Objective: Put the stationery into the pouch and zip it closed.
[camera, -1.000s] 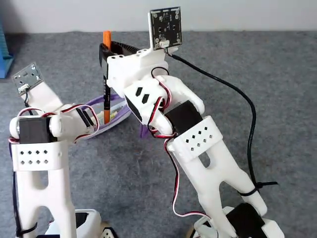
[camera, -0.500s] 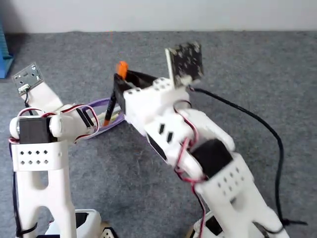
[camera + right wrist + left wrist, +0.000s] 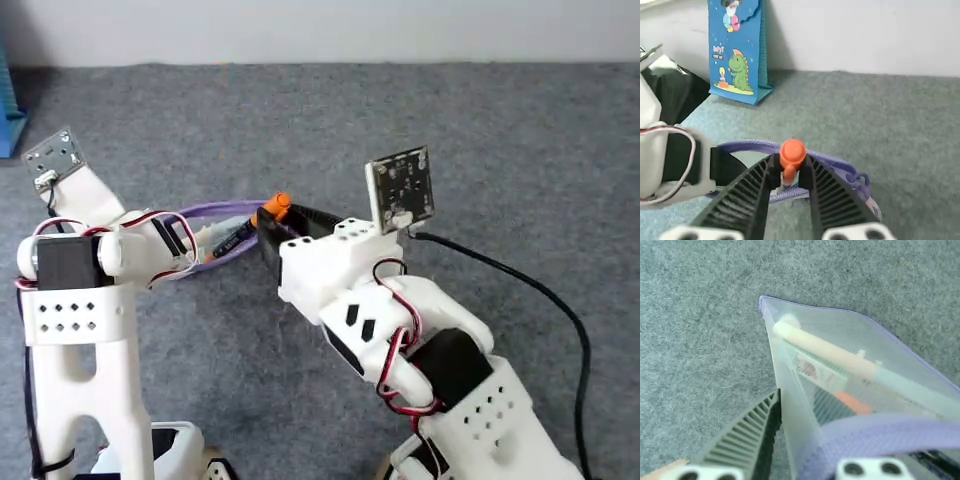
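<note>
Around: blue gift bag (image 3: 742,50) by wall.
Pouch (image 3: 850,340): clear, purple-rimmed, held by my left gripper (image 3: 188,243).
Pen (image 3: 792,152): orange-capped, clamped in my right gripper (image 3: 789,164).

The right arm (image 3: 345,275) has dropped and drawn back toward its base. The orange pen (image 3: 272,208) between its jaws, upright before, now is tilted.

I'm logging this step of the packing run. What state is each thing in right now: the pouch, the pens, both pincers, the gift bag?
pouch: unzipped, mouth open, stationery inside.
orange-capped pen: clamped, lower end angled into the pouch mouth.
cream pen: lying inside the pouch.
left pincer: partly open on the pouch's wall.
right pincer: shut on the orange-capped pen.
gift bag: upright against the wall.
</note>
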`<move>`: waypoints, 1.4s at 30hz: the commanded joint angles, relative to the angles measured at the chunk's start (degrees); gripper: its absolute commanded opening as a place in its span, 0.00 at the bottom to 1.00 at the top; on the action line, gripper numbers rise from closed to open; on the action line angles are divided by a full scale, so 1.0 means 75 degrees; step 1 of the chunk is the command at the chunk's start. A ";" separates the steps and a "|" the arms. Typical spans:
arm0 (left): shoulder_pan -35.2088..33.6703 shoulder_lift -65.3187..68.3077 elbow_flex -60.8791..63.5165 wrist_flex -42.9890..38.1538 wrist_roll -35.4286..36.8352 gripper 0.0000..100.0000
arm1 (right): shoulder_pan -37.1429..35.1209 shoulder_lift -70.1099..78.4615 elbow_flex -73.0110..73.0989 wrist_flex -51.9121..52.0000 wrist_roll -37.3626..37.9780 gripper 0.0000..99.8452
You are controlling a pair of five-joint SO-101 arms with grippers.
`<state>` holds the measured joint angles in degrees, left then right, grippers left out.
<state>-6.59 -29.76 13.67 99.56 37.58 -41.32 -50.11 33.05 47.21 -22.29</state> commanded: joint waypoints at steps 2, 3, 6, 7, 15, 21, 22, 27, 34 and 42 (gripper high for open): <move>-0.0012 0.0152 0.0041 0.0105 0.0082 0.11 | -0.0275 0.1108 0.0270 -0.0791 -0.0094 0.01; -0.0012 0.0164 0.0041 0.0105 0.0082 0.11 | -0.0287 0.1342 0.0270 -0.0967 -0.0094 0.01; -0.0012 0.0188 0.0158 0.0105 0.0082 0.11 | -0.0287 0.1905 0.0141 -0.1225 -0.0082 0.01; -0.0012 0.0188 0.0217 0.0105 0.0082 0.11 | -0.0275 0.1952 -0.0023 -0.1131 -0.0082 0.01; -0.0012 0.0152 0.0275 0.0094 0.0082 0.11 | -0.0287 0.1565 -0.1711 0.0064 -0.0141 0.01; 0.0000 0.0152 0.0275 0.0094 0.0082 0.11 | -0.0440 0.2350 -0.1407 0.0123 -0.0117 0.01; 0.0000 0.0152 0.0275 0.0094 0.0082 0.11 | -0.0545 0.2561 -0.1395 0.0240 -0.0094 0.01; 0.0000 0.0152 0.0275 0.0094 0.0082 0.11 | -0.0850 0.3030 -0.1782 0.1155 -0.0082 0.14; 0.0000 0.0152 0.0252 0.0094 0.0082 0.11 | -0.0815 0.2737 -0.3997 0.3347 -0.0082 0.26; 0.0000 0.0141 0.0252 0.0094 0.0082 0.11 | -0.0064 0.1893 -0.5087 0.4038 -0.0082 0.03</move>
<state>-6.33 -29.85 14.73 99.47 37.58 -45.01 -32.79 -1.49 76.92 -22.73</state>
